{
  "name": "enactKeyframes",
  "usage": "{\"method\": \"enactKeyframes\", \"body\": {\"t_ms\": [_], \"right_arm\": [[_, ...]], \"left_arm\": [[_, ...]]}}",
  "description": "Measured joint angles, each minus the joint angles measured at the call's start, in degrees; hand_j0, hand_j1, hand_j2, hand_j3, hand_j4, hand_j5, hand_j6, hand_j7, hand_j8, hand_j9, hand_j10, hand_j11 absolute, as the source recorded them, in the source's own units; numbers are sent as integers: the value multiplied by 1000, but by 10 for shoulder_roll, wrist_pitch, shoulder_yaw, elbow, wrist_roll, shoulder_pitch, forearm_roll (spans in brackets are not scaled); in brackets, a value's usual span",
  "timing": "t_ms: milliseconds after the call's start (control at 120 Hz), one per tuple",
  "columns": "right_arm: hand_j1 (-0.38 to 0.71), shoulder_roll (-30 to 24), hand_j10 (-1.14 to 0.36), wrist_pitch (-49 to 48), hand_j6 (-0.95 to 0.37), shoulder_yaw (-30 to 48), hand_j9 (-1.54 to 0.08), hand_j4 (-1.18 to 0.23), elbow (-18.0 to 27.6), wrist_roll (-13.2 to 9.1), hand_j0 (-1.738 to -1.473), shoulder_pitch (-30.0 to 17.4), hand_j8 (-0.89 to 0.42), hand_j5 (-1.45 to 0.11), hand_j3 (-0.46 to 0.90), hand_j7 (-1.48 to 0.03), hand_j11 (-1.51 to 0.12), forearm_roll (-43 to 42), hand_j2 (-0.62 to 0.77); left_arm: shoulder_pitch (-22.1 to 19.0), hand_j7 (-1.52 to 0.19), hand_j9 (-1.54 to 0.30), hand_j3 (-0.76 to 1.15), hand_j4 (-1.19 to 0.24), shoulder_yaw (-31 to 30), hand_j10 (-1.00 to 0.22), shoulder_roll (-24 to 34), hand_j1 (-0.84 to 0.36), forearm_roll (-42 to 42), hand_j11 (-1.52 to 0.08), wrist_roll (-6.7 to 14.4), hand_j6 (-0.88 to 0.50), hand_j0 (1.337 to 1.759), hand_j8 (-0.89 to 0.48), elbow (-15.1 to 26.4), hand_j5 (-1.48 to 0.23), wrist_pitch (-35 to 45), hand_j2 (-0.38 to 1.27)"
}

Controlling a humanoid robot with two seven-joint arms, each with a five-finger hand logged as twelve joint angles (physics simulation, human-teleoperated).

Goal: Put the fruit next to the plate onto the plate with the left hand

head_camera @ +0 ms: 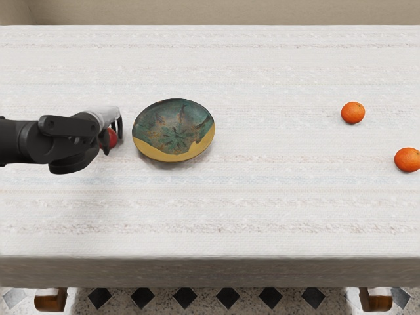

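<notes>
On the table (262,197), left robot hand (106,129) curls around red fruit (113,138) beside plate (165,155).

Black left arm (39,141) ends in a pale grey hand (105,123).

Open tabletop (275,131) right of plate (173,130) (oranges (353,113) distant)

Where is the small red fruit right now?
Head view, left side: the red fruit is just left of the plate, partly hidden by the left hand.
</notes>
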State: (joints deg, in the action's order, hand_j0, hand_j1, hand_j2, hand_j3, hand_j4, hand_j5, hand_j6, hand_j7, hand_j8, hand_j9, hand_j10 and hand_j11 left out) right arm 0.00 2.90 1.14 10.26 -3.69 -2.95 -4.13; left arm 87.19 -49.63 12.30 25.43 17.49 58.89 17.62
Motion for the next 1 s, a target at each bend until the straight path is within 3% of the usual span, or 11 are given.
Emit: {"method": "enactKeyframes", "body": {"t_ms": [50, 58, 133, 208, 342, 458, 508, 592, 733, 775, 1000], "right_arm": [[-318, 0, -26, 0, -26, 0, -34, -26, 0, 0, -1658, 0, -26, -34, 0, -34, -34, 0, -5], [-318, 0, -26, 0, -26, 0, -34, -26, 0, 0, -1658, 0, -26, -34, 0, -34, -34, 0, -5], [-318, 0, -26, 0, -26, 0, -34, -26, 0, 0, -1658, 0, -26, -34, 0, -34, -34, 0, -5], [-318, 0, -26, 0, -26, 0, -34, -26, 0, 0, -1658, 0, -26, -34, 0, -34, -34, 0, -5], [-318, 0, -26, 0, -26, 0, -34, -26, 0, 0, -1658, 0, -26, -34, 0, -34, -34, 0, -5], [-318, 0, -26, 0, -26, 0, -34, -26, 0, 0, -1658, 0, -26, -34, 0, -34, -34, 0, -5], [-318, 0, -26, 0, -26, 0, -34, -26, 0, 0, -1658, 0, -26, -34, 0, -34, -34, 0, -5], [-318, 0, -26, 0, -26, 0, -34, -26, 0, 0, -1658, 0, -26, -34, 0, -34, -34, 0, -5], [-318, 0, -26, 0, -26, 0, -34, -26, 0, 0, -1658, 0, -26, -34, 0, -34, -34, 0, -5], [-318, 0, -26, 0, -27, 0, -34, -26, 0, 0, -1658, 0, -26, -34, 0, -34, -34, 0, -5], [-318, 0, -26, 0, -26, 0, -34, -26, 0, 0, -1658, 0, -26, -34, 0, -34, -34, 0, -5]], "left_arm": [[-1, -1135, -1138, -64, -813, 0, -510, 0, -356, 1, -1146, 0, -411, 1641, -326, 0, -1110, 0, 489], [-2, -1136, -1140, 129, -816, 0, -507, 0, -364, 1, -1149, 0, -406, 1640, -321, 0, -1109, 0, 406], [-3, -1136, -1157, 158, -845, 0, -504, 0, -325, 2, -1177, 0, -400, 1640, -304, -1, -1091, 1, 307], [-8, -1117, -1159, 434, -897, 0, -514, -3, -278, 3, -1193, 0, -418, 1657, -293, -1, -1016, 5, 43], [-6, -1100, -1146, 479, -929, -1, -489, -2, -252, -3, -1208, 0, -414, 1661, -264, 1, -982, 1, -78], [3, -1101, -1143, 140, -933, -1, -520, 5, -269, -9, -1211, -1, -410, 1640, -287, 8, -988, -11, 89], [13, -1105, -1145, 109, -922, -1, -576, 10, -271, -12, -1208, -1, -434, 1642, -316, 11, -1016, -24, 246], [33, -1132, -1147, 73, -898, -2, -564, 23, -316, -16, -1207, 2, -413, 1644, -293, 21, -1069, -47, 341], [70, -1158, -1160, 36, -872, -6, -566, 47, -333, -30, -1205, 4, -385, 1645, -295, 45, -1128, -83, 378], [82, -1159, -1164, 30, -863, -6, -582, 53, -330, -34, -1203, 5, -394, 1646, -306, 56, -1147, -90, 454], [142, -1186, -1184, 10, -827, -6, -576, 74, -348, -65, -1196, 5, -369, 1648, -269, 97, -1228, -126, 473]]}}
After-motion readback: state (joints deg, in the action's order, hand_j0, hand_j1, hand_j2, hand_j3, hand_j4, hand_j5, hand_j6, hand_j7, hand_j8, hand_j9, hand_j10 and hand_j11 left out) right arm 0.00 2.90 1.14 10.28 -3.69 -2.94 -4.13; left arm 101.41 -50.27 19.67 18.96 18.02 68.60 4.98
